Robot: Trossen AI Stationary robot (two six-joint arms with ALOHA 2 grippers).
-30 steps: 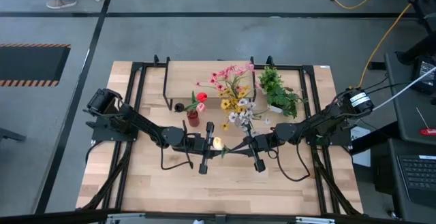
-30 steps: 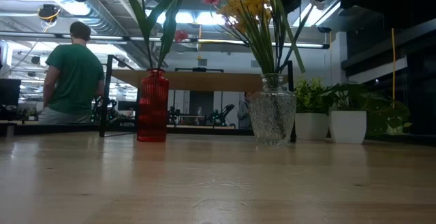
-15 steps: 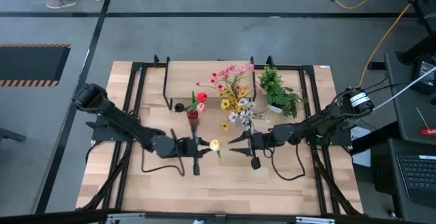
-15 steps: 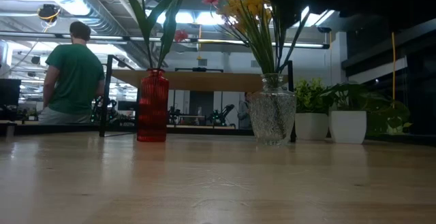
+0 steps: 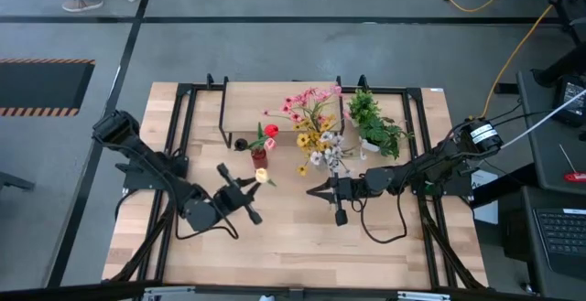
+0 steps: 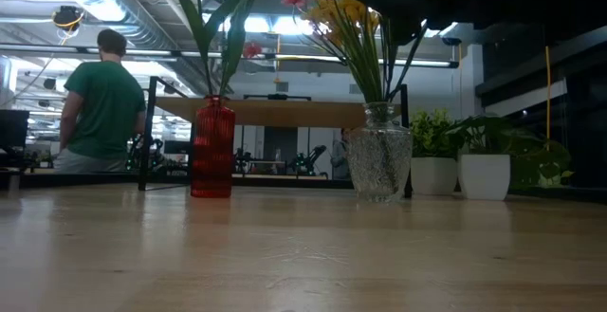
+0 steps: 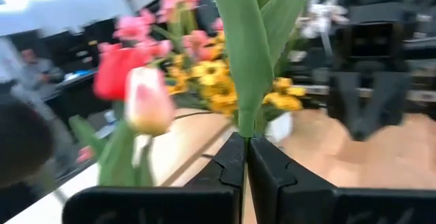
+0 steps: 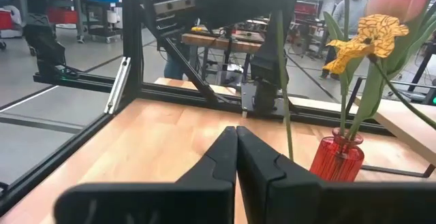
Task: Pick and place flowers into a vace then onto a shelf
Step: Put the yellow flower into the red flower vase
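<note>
Pinching a flower stem (image 7: pixel 253 81) between the pressed-together fingers of the left gripper (image 5: pixel 240 194), above the tabletop (image 5: pixel 302 237) toward its left-middle. Carrying a peach bloom (image 5: pixel 261 177) at the far end of that stem, tilting toward the red vase (image 5: pixel 259 159) and hovering just beside it. Showing, in the left wrist view, the green stem and broad leaves rising straight out of the clamped fingertips (image 7: pixel 231 163), with a pale pink-and-cream tulip (image 7: pixel 146 101) close in front.

Hanging over the table's middle-right, the right gripper (image 5: pixel 314 191), with fingers pressed together and gripping nothing, well apart from the held flower.

Standing upright on the table, the red vase, holding a red tulip (image 5: pixel 270 131) with long green leaves. Standing just to its right, a clear glass vase (image 6: pixel 378 153), holding a bunch of pink, yellow and white flowers (image 5: pixel 313 123). Sitting beyond them, the low wooden shelf (image 5: pixel 275 109) on black legs, bearing nothing that can be made out. Resting near the table's far right corner, a leafy plant (image 5: pixel 375 123) in a white pot.

Standing in the room behind, a person in a green shirt (image 6: pixel 102 103), back turned.
</note>
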